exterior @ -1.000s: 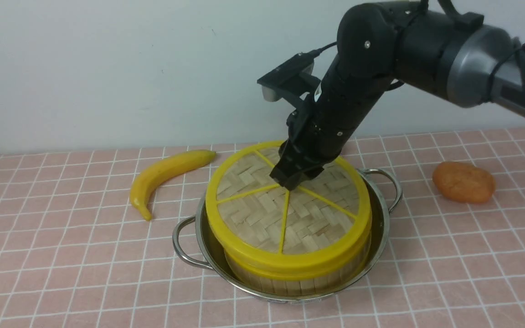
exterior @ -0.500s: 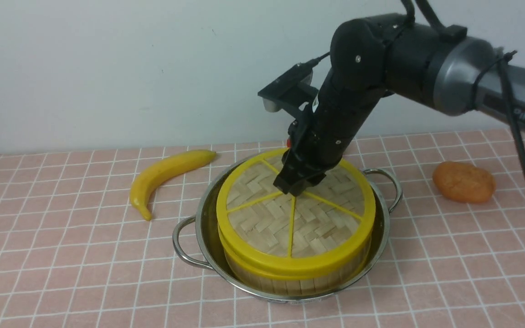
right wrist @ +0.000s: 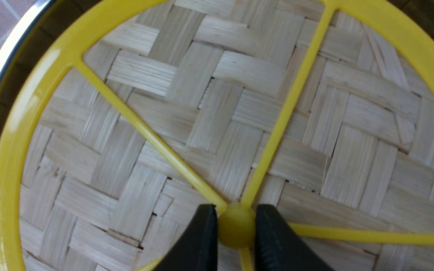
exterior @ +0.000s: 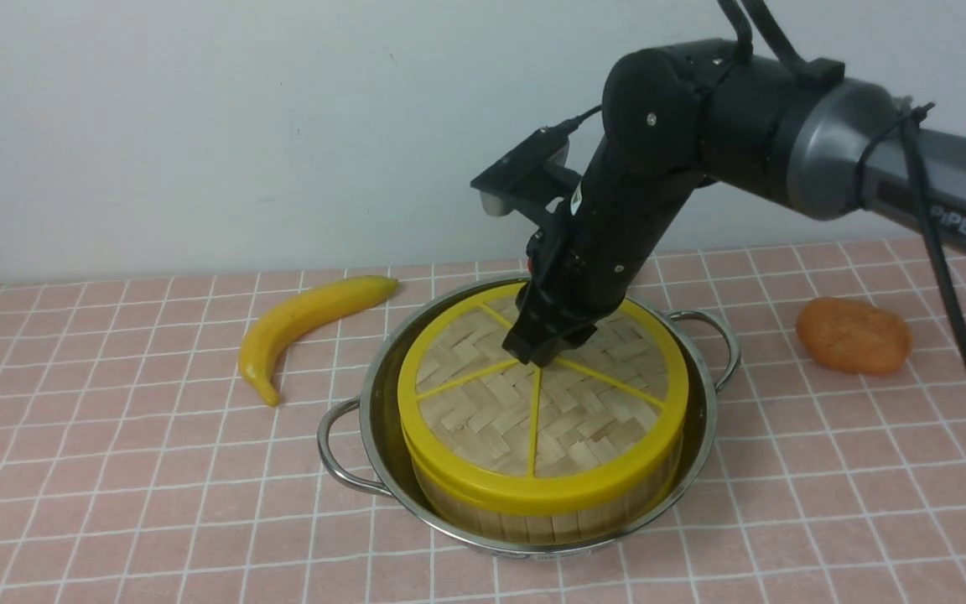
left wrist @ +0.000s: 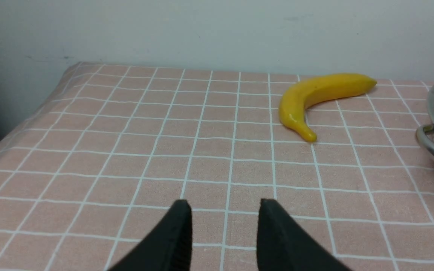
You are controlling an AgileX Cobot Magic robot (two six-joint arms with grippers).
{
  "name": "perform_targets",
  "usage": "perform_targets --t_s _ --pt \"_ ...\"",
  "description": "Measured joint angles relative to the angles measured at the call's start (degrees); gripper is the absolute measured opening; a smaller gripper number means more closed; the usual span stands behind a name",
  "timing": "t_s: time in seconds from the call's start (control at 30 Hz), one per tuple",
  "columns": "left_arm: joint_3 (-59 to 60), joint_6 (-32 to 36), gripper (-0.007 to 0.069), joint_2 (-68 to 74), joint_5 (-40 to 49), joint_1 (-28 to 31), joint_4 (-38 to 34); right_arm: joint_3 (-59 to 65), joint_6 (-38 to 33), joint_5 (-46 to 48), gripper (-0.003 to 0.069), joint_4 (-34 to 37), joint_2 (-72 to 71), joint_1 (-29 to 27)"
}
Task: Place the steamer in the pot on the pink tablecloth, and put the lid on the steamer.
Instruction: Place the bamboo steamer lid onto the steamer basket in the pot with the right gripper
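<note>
The right gripper [right wrist: 236, 229] is clamped on the lid's centre knob [right wrist: 236, 230], one black finger [right wrist: 198, 241] on each side of the yellow ball. The lid [exterior: 543, 401] sits on the steamer [exterior: 533, 512], its yellow rim lying on the basket's yellow rim, apparently level.

The main risk, as I judge it, is in letting go. If the jaws part unevenly or the arm lifts before they clear the knob, the light lid could be dragged up or slid off-centre, leaving it tilted on the rim. A sideways pull could also shift the steamer inside the pot [exterior: 382, 419], since the basket is a little narrower and has room to slide. Pressing down further seems to gain nothing and might push the woven bamboo in.

The pot stands on the pink tablecloth [exterior: 114, 470] and holds the steamer; whatever is in the steamer is hidden by the lid.

The left gripper [left wrist: 224, 226] hangs open and empty above bare cloth, well apart from the pot. A toy banana [exterior: 307, 323] lies near the pot's left side, and an orange lump [exterior: 854, 335] lies on its right.
</note>
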Motion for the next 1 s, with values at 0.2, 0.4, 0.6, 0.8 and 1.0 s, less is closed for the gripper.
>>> perform_targets --t_s 0.2,0.4,0.6,0.8,1.0 --pt "0.0 0.0 0.0243 0.0 0.0 0.0 0.0 0.0 -0.2 0.0 0.0141 0.0 0.0 0.0" --pt "0.0 0.0 0.0243 0.0 0.0 0.0 0.0 0.0 -2.92 0.0 0.0141 0.0 0.0 0.0" --pt "0.0 0.0 0.0243 0.0 0.0 0.0 0.0 0.0 -7.24 -0.96 0.0141 0.25 0.0 0.0" --pt "0.0 0.0 0.0243 0.0 0.0 0.0 0.0 0.0 -10.42 -1.18 0.0141 0.61 0.0 0.05" --pt "0.0 0.0 0.0243 0.0 0.0 0.0 0.0 0.0 -13.1 -1.2 0.0141 0.91 0.0 0.05"
